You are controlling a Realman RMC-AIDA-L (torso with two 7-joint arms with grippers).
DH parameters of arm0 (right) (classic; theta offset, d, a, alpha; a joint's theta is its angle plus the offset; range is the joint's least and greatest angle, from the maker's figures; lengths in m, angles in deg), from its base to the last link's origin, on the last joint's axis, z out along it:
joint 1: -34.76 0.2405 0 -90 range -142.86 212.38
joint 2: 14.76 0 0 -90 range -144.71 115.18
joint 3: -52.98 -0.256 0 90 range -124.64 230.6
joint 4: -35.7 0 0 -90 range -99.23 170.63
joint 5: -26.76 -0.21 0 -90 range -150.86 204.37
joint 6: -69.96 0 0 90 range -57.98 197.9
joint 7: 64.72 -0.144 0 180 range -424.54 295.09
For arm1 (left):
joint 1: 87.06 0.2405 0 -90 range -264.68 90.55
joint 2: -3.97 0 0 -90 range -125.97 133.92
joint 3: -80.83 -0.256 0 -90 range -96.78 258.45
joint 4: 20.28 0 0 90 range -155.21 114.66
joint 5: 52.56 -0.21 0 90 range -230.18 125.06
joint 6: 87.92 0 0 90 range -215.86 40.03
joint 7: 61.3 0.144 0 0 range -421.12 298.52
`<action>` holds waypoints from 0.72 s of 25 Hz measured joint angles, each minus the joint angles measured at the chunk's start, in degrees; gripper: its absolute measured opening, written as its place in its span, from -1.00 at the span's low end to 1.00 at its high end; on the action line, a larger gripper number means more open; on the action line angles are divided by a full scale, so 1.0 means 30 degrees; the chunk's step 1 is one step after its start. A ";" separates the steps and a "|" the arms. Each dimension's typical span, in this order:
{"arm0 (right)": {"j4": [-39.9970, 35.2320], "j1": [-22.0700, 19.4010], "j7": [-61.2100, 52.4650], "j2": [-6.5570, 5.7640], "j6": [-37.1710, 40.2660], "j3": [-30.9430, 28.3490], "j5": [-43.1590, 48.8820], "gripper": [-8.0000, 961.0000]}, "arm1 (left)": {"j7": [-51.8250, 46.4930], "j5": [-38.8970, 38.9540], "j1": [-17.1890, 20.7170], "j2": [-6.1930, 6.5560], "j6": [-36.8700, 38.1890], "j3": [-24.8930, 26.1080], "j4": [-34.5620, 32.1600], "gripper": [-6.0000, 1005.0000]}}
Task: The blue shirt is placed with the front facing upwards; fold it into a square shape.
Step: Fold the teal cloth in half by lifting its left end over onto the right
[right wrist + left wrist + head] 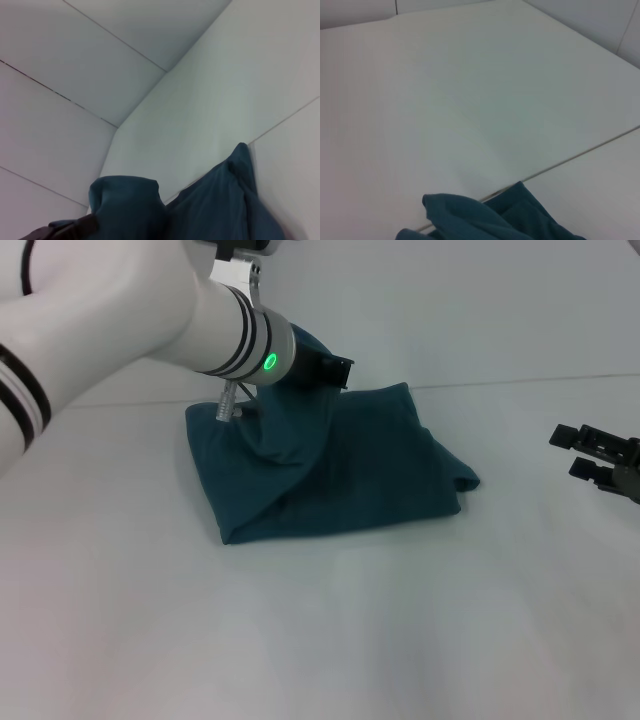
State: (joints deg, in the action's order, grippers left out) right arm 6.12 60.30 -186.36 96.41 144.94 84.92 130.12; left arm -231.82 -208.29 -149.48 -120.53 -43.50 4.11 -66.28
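Left gripper is over the far left part of the blue shirt, arm coming in from upper left w/ a green light lit on the wrist. Its dark tip pokes out past the white wrist, right at a raised hump of cloth. The shirt fabric rises in a peak up to that tip, so cloth looks lifted there; fingers are pinched on the cloth.

Shirt lies mid-table, bunched into a rough rectangle, partly folded. Near-left corner is a neat fold edge. Right side has a loose flap sticking out toward the right. Far edge sits close to a thin seam line in the white tabletop. No print visible on the side showing.

Left wrist view: only a crumpled ridge of the shirt at the edge of view, rest is bare white surface and the seam line.

Right gripper is well apart from the shirt, out at the right edge of the table, low over the surface. Its two dark fingers are apart w/ a clear gap between, nothing in them.

Right wrist view: shirt seen from low, w/ the raised hump at one end.
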 joint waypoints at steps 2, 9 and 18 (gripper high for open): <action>0.0027 0.0010 0.0011 0.0000 -0.0049 0.0041 0.0000 0.93 | 0.0066 -0.0063 -0.0195 0.0005 -0.0409 -0.0130 0.0472 -0.78; 0.0027 0.0010 0.0000 0.0001 -0.0093 0.0038 -0.0001 0.93 | 0.0775 0.0053 -0.0247 -0.0042 -0.1175 -0.0480 0.0824 -0.74; 0.0019 -0.0054 0.0017 0.0000 -0.0093 0.0088 -0.0002 0.93 | 0.0828 0.0293 -0.0142 -0.0070 -0.1223 -0.1339 0.0588 -0.68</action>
State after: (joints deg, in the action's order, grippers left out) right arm 6.18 60.14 -186.31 96.41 144.66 85.18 130.11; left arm -229.34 -207.41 -149.90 -120.74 -47.16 0.09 -64.52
